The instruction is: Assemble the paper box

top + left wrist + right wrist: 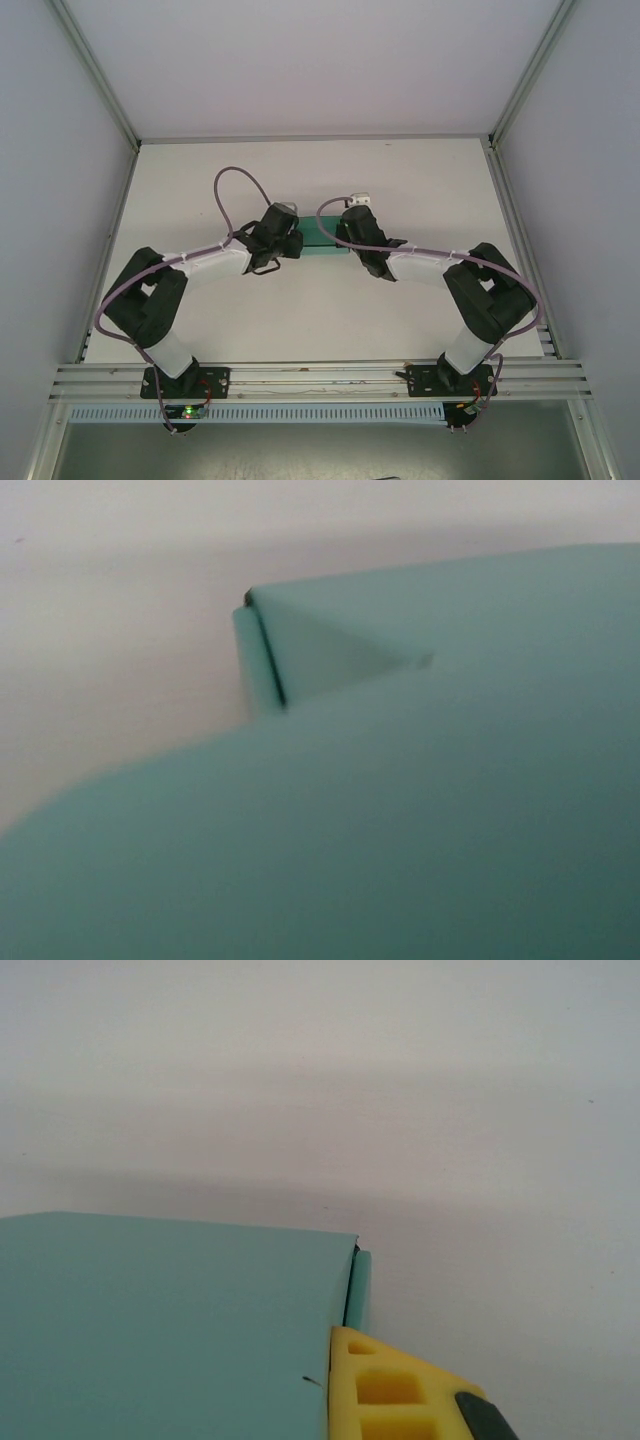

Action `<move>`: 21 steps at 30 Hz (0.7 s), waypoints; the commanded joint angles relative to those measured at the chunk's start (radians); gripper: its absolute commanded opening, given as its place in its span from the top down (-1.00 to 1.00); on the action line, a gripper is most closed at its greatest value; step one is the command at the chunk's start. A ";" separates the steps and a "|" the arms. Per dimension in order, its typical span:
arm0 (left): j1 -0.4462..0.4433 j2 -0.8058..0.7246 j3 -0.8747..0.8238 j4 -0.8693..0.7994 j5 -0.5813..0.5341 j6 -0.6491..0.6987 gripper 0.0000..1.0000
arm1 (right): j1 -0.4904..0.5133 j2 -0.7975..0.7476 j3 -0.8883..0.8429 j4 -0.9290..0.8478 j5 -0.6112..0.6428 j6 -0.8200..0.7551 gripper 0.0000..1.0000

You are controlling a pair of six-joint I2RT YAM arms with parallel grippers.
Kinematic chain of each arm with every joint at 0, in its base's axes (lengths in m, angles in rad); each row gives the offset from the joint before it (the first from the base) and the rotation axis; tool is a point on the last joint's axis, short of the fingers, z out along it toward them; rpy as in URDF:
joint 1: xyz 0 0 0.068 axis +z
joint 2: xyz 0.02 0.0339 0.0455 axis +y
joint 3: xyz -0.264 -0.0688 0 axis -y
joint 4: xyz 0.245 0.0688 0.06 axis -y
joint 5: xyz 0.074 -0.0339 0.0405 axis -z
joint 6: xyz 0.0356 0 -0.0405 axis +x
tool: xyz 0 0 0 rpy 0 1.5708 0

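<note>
The box (pixel 322 243) looks formed, with final tucks perhaps left. At its ends, the right gripper (pixel 347 226) has closed jaws; the left gripper's state I cannot tell.

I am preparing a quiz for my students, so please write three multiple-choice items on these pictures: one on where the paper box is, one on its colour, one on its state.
1. Where is the paper box?
A. between the left gripper and the right gripper, in the middle of the table
B. at the table's near edge
C. off the table

2. Its colour?
A. red
B. teal-green
C. brown

3. Its state?
A. a flat sheet
B. folded up, with walls
C. torn apart

Answers: 1 A, the top view shows it between both grippers; 2 B, both wrist views show teal-green card; 3 B, the left wrist view shows a standing corner.
</note>
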 commanded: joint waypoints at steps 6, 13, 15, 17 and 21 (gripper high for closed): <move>-0.011 -0.172 -0.009 -0.181 0.016 -0.028 -0.14 | 0.053 0.060 -0.094 -0.101 0.019 -0.056 1.00; 0.002 -0.293 0.127 -0.336 -0.051 -0.070 -0.99 | 0.087 0.081 -0.127 -0.038 0.048 -0.156 1.00; 0.029 -0.281 0.178 -0.358 -0.062 -0.106 -0.99 | 0.091 0.092 -0.145 0.002 0.047 -0.171 1.00; 0.074 -0.240 0.241 -0.381 -0.038 -0.133 -1.00 | 0.091 0.102 -0.161 0.034 0.043 -0.174 1.00; 0.157 -0.095 0.357 -0.385 0.097 -0.107 -0.99 | 0.098 0.116 -0.173 0.076 0.034 -0.207 1.00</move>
